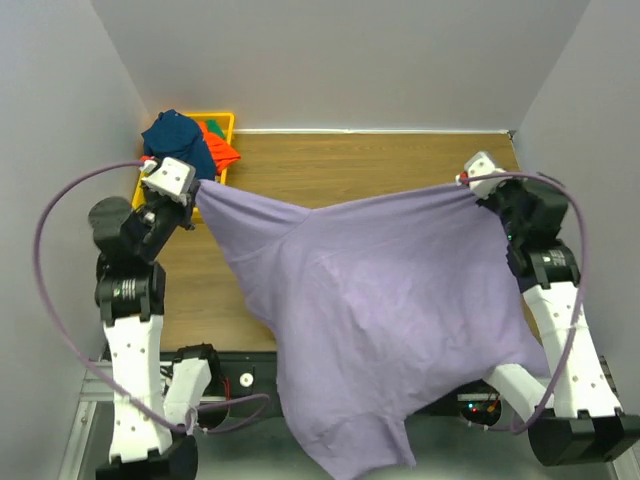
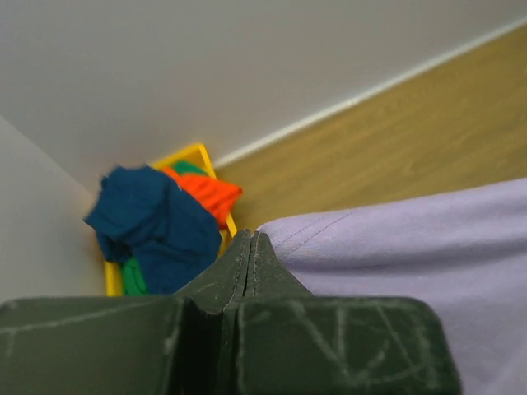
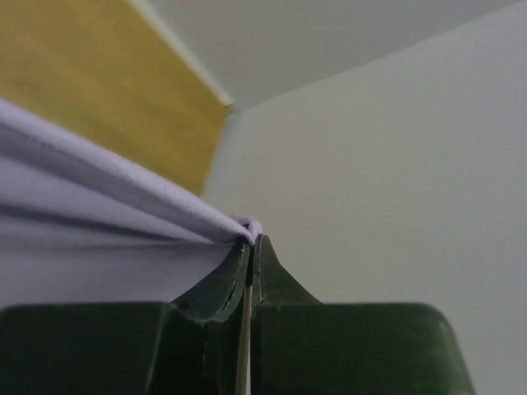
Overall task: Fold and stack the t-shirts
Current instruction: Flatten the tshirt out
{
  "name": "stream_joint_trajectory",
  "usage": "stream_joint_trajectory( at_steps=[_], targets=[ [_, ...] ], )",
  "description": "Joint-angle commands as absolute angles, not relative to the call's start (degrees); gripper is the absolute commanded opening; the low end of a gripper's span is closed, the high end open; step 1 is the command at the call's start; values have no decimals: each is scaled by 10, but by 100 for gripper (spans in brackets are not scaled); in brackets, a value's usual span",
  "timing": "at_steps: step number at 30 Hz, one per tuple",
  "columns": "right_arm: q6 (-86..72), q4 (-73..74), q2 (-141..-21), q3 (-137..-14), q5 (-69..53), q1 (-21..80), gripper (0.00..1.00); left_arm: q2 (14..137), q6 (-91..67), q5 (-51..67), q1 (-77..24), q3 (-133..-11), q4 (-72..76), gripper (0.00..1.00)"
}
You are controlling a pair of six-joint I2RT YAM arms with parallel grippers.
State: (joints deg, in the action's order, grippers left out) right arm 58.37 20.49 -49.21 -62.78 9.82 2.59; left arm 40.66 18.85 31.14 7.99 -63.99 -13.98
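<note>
A lavender-purple t-shirt [image 1: 385, 300] hangs stretched in the air between both arms, its lower part drooping past the table's near edge. My left gripper [image 1: 200, 186] is shut on its left corner, seen in the left wrist view as closed jaws [image 2: 249, 239] against purple cloth [image 2: 412, 239]. My right gripper [image 1: 462, 183] is shut on the right corner, the cloth [image 3: 99, 206] bunching at the jaw tips [image 3: 253, 240]. A navy blue t-shirt [image 1: 180, 138], an orange-red one [image 1: 222, 150] and a bit of green one [image 2: 132, 276] lie piled in the bin.
A yellow plastic bin [image 1: 222, 122] sits at the table's far left corner against the wall. The wooden table [image 1: 360, 165] runs to white walls behind and on both sides. Purple cables loop beside each arm [image 1: 55, 270].
</note>
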Motion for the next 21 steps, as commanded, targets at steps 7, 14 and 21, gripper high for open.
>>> stream_joint_trajectory(
  at_steps=[7, 14, 21],
  targets=[
    [540, 106, -609, -475, 23, 19, 1, 558, 231, 273, 48, -539, 42, 0],
    [519, 37, -764, -506, 33, 19, 0, 691, 234, 194, 2, -570, 97, 0],
    [512, -20, -915, -592, 70, 3, 1, 851, 193, 141, -36, -692, 113, 0]
  ],
)
